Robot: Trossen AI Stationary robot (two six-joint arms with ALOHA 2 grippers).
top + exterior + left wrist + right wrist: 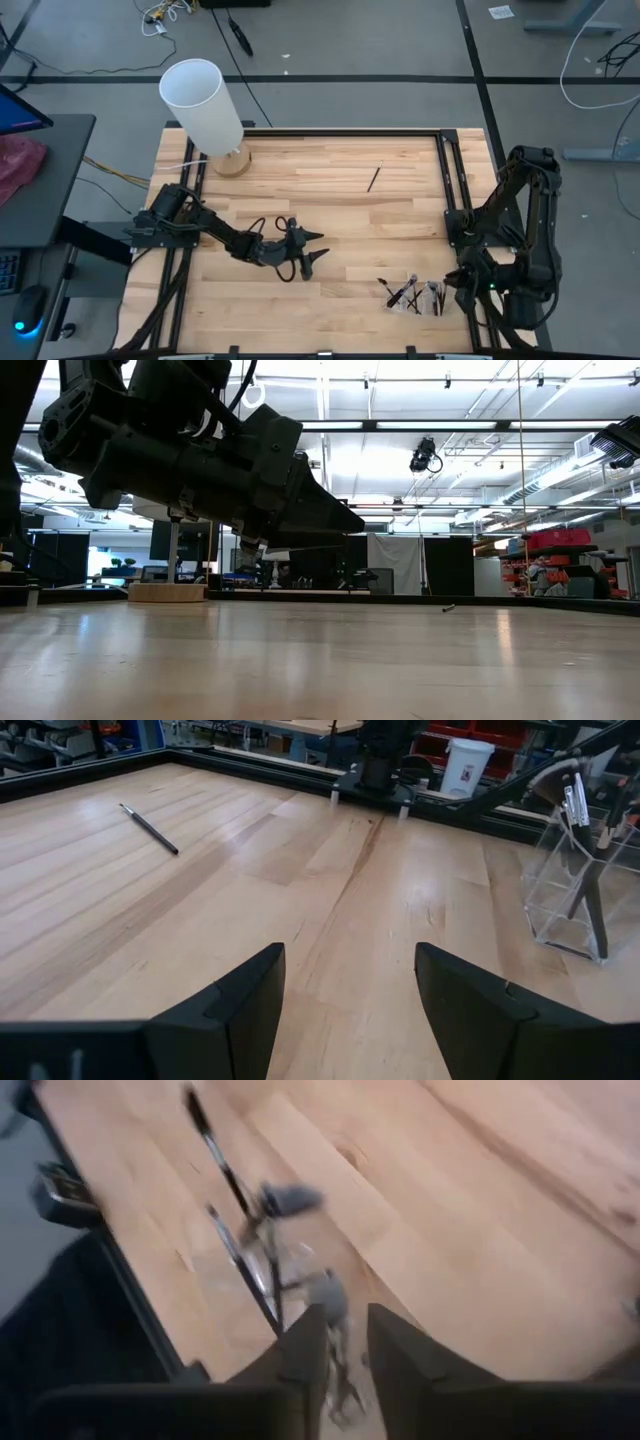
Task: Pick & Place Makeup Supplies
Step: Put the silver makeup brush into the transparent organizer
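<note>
With the right claw [345, 1342] nearly pressed together over the brushes [412, 294] standing in the clear holder [580, 885] by the table's [330, 190] near edge, a placing step seems just finished, so the left claw [312, 250], spread and empty at mid-table, must next reach the lone brush [374, 178] lying farther off.

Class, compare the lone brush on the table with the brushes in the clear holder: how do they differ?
The lone brush lies flat on bare wood; the brushes in the clear holder stand upright or lean. It lies alone toward the far side; they cluster by the right gripper. All have dark handles.
</note>
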